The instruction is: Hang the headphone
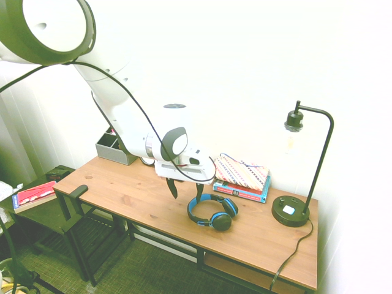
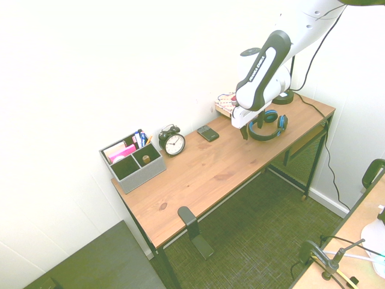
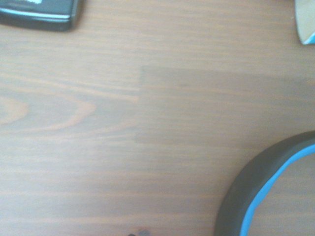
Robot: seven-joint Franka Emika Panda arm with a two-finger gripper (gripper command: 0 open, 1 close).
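The headphone (image 1: 212, 212), with a blue headband and black ear cups, lies flat on the wooden desk (image 1: 141, 196) in front of a stack of books. My gripper (image 1: 185, 190) hangs well above the desk beside the headband's left side, open, with nothing between its dark fingers. From the other side, the headphone (image 2: 269, 124) lies right behind the gripper (image 2: 251, 128). In the wrist view a curved piece of the headphone (image 3: 256, 196) headband shows over bare wood.
A black desk lamp (image 1: 290, 212) stands to the right of the headphone. Books with a patterned pouch (image 1: 242, 177) lie behind it. A phone (image 2: 208, 133), alarm clock (image 2: 172, 141) and grey organizer (image 2: 132, 159) line the back. A black hook (image 2: 191, 220) sticks out from the front edge.
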